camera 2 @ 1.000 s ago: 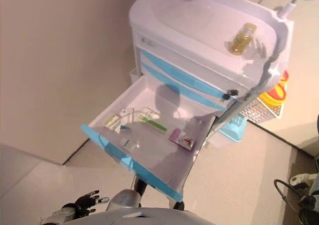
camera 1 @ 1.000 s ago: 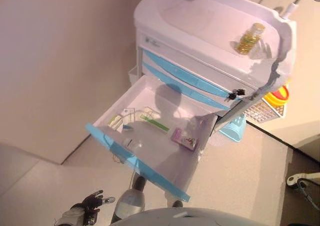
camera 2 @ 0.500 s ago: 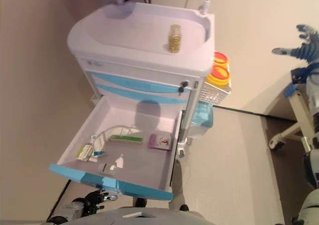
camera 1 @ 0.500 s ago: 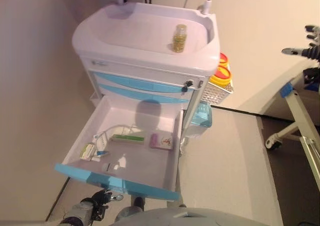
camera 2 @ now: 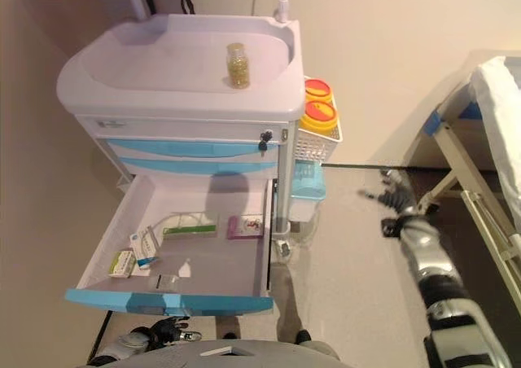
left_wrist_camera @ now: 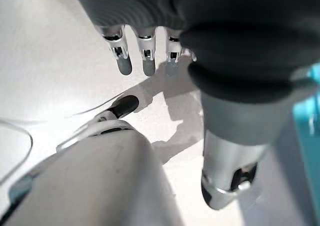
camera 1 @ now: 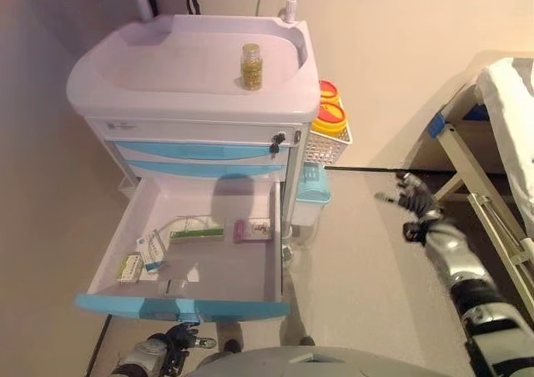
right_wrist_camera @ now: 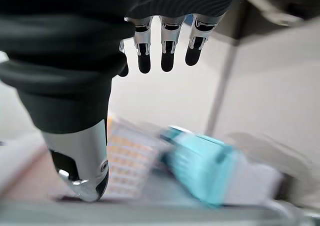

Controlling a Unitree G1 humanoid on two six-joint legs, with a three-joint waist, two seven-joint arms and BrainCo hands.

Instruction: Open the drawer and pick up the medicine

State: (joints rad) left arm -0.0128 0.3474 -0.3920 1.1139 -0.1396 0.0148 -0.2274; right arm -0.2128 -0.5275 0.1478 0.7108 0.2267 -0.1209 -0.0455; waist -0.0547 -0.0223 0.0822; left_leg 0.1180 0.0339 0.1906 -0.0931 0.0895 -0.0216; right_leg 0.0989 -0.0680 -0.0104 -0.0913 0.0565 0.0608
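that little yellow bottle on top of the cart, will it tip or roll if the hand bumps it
The bottle stands upright, tall for its narrow base, so a push near the cap would probably tip it. It looks round, so once down it may roll, though the raised rim of the cart top should likely stop it.

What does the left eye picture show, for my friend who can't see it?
A white cart's bottom drawer is pulled wide open, with a purple medicine box, a green box and small packets inside. A yellow pill bottle stands on the cart top. The right robot hand hangs open beside the cart, holding nothing.
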